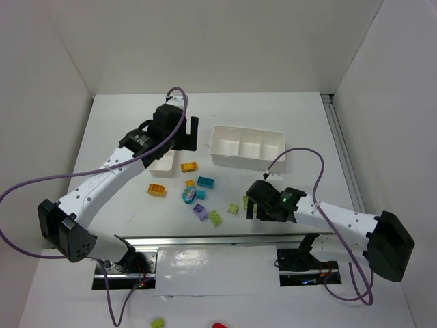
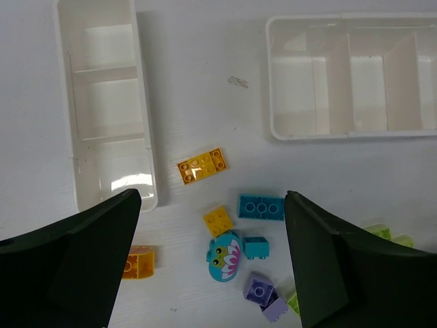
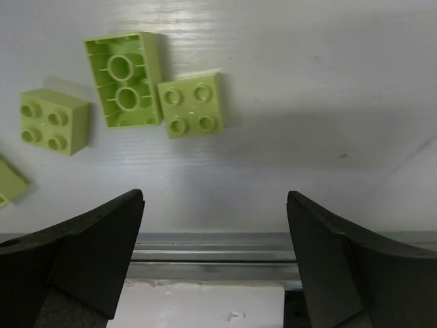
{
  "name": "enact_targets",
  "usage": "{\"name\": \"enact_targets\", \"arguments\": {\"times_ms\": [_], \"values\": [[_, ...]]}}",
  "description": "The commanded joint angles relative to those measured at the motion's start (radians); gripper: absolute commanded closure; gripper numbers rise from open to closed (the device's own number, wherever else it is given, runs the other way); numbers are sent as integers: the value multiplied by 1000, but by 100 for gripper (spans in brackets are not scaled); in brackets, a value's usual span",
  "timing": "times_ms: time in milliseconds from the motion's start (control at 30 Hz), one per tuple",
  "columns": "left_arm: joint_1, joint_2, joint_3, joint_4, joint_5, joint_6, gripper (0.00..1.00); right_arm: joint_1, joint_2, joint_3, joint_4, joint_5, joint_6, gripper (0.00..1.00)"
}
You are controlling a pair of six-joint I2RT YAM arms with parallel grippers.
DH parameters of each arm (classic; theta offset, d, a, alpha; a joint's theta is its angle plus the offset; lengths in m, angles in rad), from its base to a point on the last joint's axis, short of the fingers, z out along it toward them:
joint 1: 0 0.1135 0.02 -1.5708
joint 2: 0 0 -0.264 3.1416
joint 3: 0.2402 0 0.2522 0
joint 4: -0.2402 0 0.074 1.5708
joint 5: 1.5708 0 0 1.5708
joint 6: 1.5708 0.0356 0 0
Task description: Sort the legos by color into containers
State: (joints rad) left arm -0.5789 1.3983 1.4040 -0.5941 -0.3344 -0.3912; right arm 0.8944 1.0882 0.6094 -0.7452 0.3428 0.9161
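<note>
Left wrist cam caught the left gripper (image 2: 213, 205) over scattered legos (image 2: 202, 166), fingers (image 2: 82, 260) wide apart, empty. Right gripper (image 3: 215, 205) was spread too, by light green bricks (image 3: 191, 104).

On the table (image 1: 123, 123), the narrower tray (image 2: 145, 137) lies far left and the wider tray (image 1: 242, 159) far right, well apart, while the legos (image 1: 205, 182) lie scattered nearer, between both trays and the metal rail (image 1: 225, 239) along the near edge.
</note>
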Motion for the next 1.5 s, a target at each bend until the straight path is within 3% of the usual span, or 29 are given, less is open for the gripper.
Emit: {"name": "enact_targets", "arguments": {"times_ms": [0,67,200,267,500,667,833,967,1133,1267,1467], "values": [[-4,8,-7,16,8,23,5,8,30,0,130,-33,-48,10],[-4,8,-7,16,8,23,5,8,78,0,165,-33,-71,13],[-4,30,-7,16,-11,34,5,-12,162,9,219,-5,-114,32],[-4,39,-7,16,-11,34,5,-26,221,33,219,-5,-137,37],[-4,48,-7,16,-31,52,5,-67,269,46,265,-5,-178,40],[-4,70,12,16,-31,61,5,-166,269,26,326,-22,-241,40],[-4,80,32,16,-31,61,5,-195,248,47,351,-59,-272,59],[-4,90,50,16,-40,61,5,-183,199,107,255,-61,-263,65],[-4,99,69,16,-40,52,1,-173,99,231,123,2,-253,65],[14,123,78,-19,-49,34,0,-198,110,367,79,55,-299,65],[53,114,69,-41,6,-6,2,-343,295,585,257,23,-466,65]]}}
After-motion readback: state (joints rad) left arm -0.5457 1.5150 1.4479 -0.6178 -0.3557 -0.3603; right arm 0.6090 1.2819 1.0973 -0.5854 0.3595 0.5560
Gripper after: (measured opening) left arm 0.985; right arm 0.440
